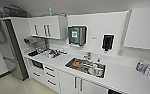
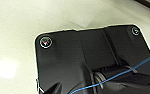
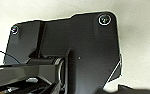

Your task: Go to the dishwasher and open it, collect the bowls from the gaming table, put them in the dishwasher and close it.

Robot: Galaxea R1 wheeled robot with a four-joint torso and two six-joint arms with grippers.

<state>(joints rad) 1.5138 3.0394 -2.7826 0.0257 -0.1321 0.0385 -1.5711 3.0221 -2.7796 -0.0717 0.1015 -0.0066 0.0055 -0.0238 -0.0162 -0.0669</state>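
Note:
I face a white kitchenette from above. Under the worktop (image 1: 121, 77), at the picture's lower right edge, sits a dark strip (image 1: 114, 92); I cannot tell whether it belongs to the dishwasher. White cabinet doors (image 1: 74, 86) and drawers (image 1: 50, 75) fill the front to its left. A steel sink (image 1: 86, 67) set into the worktop holds several dishes, one of them orange, too blurred to name. Both wrist views look down at pale floor (image 2: 21, 22) (image 3: 141, 45) past my own dark plate.
A tall steel fridge (image 1: 9, 50) stands at the left beside a built-in oven (image 1: 37, 64). Cups and plates crowd the far counter (image 1: 52, 53). Wall cabinets (image 1: 47, 27), a paper dispenser (image 1: 76, 35) and a bottle (image 1: 139, 66) line the back. Pale floor (image 1: 13, 87) lies at the lower left.

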